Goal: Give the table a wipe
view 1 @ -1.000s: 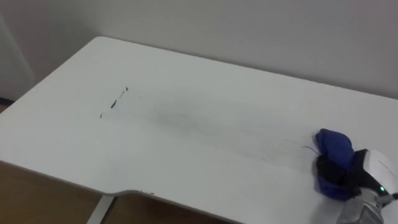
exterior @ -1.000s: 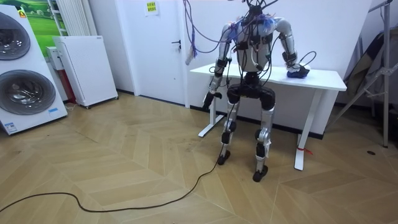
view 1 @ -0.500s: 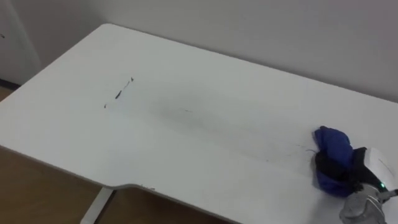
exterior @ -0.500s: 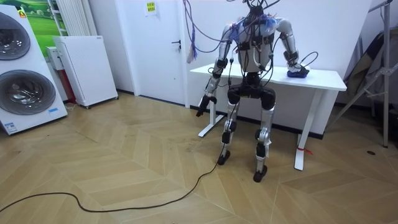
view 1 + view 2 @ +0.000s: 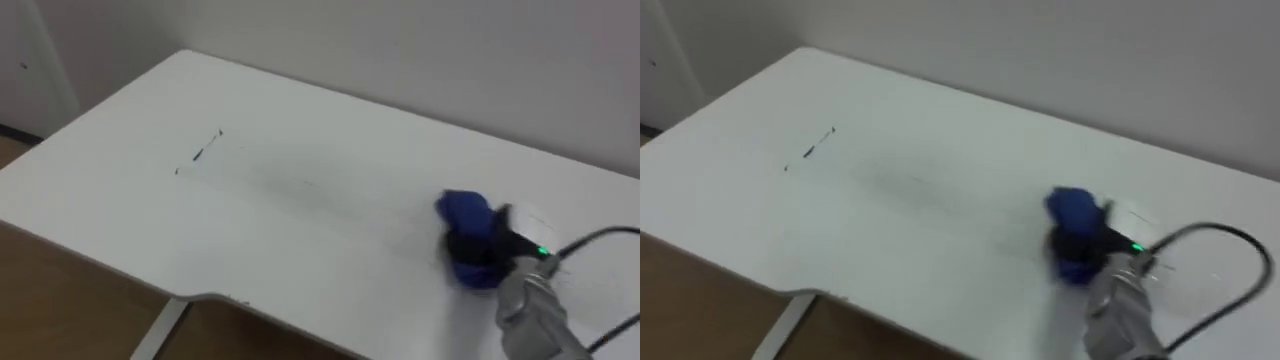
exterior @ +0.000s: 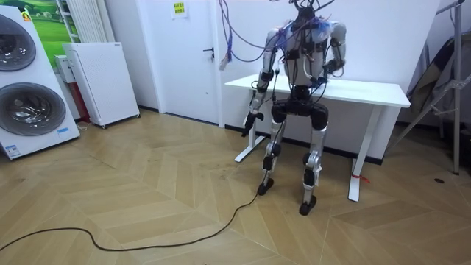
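Left eye view: right robot hand (image 5: 478,250) has its fingers curled round the blue cloth (image 5: 465,212), which is pressed on the white counter (image 5: 330,120), right of centre. Short dark marks (image 5: 200,153) sit well apart to the left, with a faint grey smear (image 5: 290,185) between.

Room view: robot stands at the counter's (image 6: 375,92) near side. The left robot hand (image 6: 248,126) hangs idle; it is open.

Right eye view: blue cloth (image 5: 1070,212) lies well right of the dark marks (image 5: 810,150).

Judgement: wiping is under way; the left stretch and the marks are not yet done.
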Motion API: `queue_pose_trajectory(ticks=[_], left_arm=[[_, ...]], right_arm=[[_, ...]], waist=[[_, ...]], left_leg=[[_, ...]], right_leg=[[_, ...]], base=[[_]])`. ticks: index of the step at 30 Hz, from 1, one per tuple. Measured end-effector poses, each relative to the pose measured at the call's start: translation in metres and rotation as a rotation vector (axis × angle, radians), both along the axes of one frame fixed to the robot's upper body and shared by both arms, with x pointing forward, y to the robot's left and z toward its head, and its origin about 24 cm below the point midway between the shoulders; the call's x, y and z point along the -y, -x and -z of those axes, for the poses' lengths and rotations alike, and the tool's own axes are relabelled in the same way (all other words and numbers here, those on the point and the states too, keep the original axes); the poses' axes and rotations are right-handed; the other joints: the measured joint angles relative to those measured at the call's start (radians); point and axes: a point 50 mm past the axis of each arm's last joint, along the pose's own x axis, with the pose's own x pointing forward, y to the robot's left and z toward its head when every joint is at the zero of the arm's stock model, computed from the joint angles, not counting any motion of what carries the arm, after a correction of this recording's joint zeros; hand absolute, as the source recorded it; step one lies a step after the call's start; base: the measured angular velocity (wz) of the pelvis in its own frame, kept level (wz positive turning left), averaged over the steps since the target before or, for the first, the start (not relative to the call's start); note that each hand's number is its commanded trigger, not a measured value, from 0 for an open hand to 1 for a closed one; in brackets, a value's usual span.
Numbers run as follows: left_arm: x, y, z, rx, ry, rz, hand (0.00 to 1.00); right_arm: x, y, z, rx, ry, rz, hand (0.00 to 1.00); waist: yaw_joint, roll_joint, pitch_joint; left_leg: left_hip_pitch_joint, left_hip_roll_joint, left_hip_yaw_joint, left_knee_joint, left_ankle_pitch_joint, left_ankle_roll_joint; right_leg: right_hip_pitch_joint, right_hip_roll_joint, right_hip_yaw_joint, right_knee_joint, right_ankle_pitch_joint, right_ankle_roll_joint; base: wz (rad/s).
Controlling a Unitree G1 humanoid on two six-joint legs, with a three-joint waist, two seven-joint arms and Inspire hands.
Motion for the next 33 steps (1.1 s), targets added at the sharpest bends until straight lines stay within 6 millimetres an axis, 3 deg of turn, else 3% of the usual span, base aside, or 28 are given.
queue_pose_trajectory(ticks=[2,3,6,9,12,13,14,17,20,22,24,27,31,33], left_arm=[[-0.001,0.005,0.000,-0.019,0.003,0.008,0.00],[-0.001,0.008,0.000,-0.028,0.002,0.005,0.00],[-0.003,0.041,-0.001,-0.105,0.004,-0.031,0.00],[-0.005,0.056,-0.002,-0.129,0.011,-0.061,0.00],[-0.008,0.060,-0.003,-0.103,0.017,-0.078,0.00],[-0.010,0.061,-0.004,-0.091,0.013,-0.092,0.00],[-0.013,0.064,-0.006,-0.091,0.005,-0.105,0.00],[-0.021,0.066,-0.008,-0.075,-0.018,-0.152,0.00],[-0.025,0.068,-0.009,-0.078,-0.024,-0.181,0.00],[-0.024,0.063,-0.008,-0.064,-0.018,-0.183,0.00],[-0.022,0.056,-0.007,-0.045,-0.009,-0.173,0.00],[-0.017,0.048,-0.004,-0.044,0.008,-0.126,0.00],[-0.005,0.044,0.000,-0.066,0.029,-0.108,0.00],[-0.003,0.045,0.001,-0.075,0.030,-0.112,0.00]], right_arm=[[-0.030,-0.018,-0.019,0.034,-0.066,-0.108,1.00],[-0.033,-0.021,-0.021,0.038,-0.073,-0.122,1.00],[-0.024,-0.022,-0.014,0.005,-0.058,-0.123,1.00],[0.005,-0.008,0.004,-0.019,-0.102,-0.044,1.00],[0.043,0.012,0.019,0.011,-0.136,0.076,1.00],[0.067,0.023,0.023,0.017,-0.120,0.155,1.00],[0.095,0.039,0.028,0.021,-0.091,0.246,1.00],[0.153,0.079,0.035,0.012,-0.038,0.475,1.00],[0.186,0.108,0.039,-0.019,-0.010,0.623,1.00],[0.196,0.120,0.039,-0.030,-0.011,0.681,1.00],[0.201,0.125,0.040,-0.037,-0.012,0.707,1.00],[0.196,0.126,0.044,-0.065,-0.013,0.721,1.00],[0.179,0.103,0.044,-0.074,-0.034,0.727,1.00],[0.156,0.085,0.043,-0.077,-0.074,0.681,1.00]], waist=[[0.057,0.000,0.0192],[0.066,-0.001,0.0193],[0.079,0.002,0.0205],[0.059,0.005,0.0207],[0.007,0.011,0.0182],[-0.020,0.011,0.0166],[-0.033,0.010,0.0084],[-0.066,0.008,0.0042],[-0.110,-0.001,-0.0047],[-0.127,-0.001,-0.0045],[-0.139,-0.001,-0.0046],[-0.131,-0.001,-0.0044],[-0.111,-0.001,-0.0043],[-0.101,-0.002,-0.0039]], left_leg=[[-0.003,-0.008,-0.040,-0.001,0.000,-0.001],[-0.003,-0.010,-0.049,-0.001,0.001,0.000],[-0.003,-0.023,-0.067,0.004,0.002,0.002],[-0.004,-0.032,-0.065,0.004,0.004,0.006],[-0.004,-0.043,-0.060,0.010,0.006,0.009],[-0.002,-0.048,-0.043,0.013,0.009,0.014],[0.001,-0.051,-0.030,0.012,0.011,0.018],[0.024,-0.053,-0.003,0.009,0.010,0.022],[0.034,-0.047,0.016,0.013,0.008,0.022],[0.031,-0.043,0.024,0.019,0.006,0.021],[0.035,-0.041,0.024,0.020,0.004,0.015],[0.052,-0.035,0.025,0.022,0.004,0.015],[0.047,-0.033,0.030,0.019,0.011,0.019],[0.043,-0.030,0.037,0.014,0.011,0.020]], right_leg=[[0.018,0.001,-0.020,-0.010,-0.001,0.002],[0.020,0.001,-0.022,-0.009,-0.001,0.002],[0.048,-0.008,-0.092,-0.011,-0.002,0.004],[0.072,-0.014,-0.113,-0.020,-0.004,0.006],[0.094,-0.022,-0.145,-0.025,-0.007,0.012],[0.106,-0.028,-0.153,-0.025,-0.009,0.016],[0.110,-0.034,-0.152,-0.025,-0.011,0.018],[0.120,-0.043,-0.149,-0.023,-0.014,0.024],[0.123,-0.045,-0.149,-0.024,-0.017,0.028],[0.122,-0.042,-0.149,-0.025,-0.017,0.029],[0.123,-0.041,-0.141,-0.024,-0.019,0.027],[0.116,-0.030,-0.096,-0.022,-0.028,0.031],[0.079,-0.027,-0.063,-0.004,-0.020,0.024],[0.070,-0.023,-0.047,-0.001,-0.015,0.018]], base=[[0.48],[0.54],[0.53],[0.38],[0.27],[0.23],[0.12],[-0.23],[-0.28],[-0.21],[-0.20],[-0.31],[-0.22],[-0.23]])
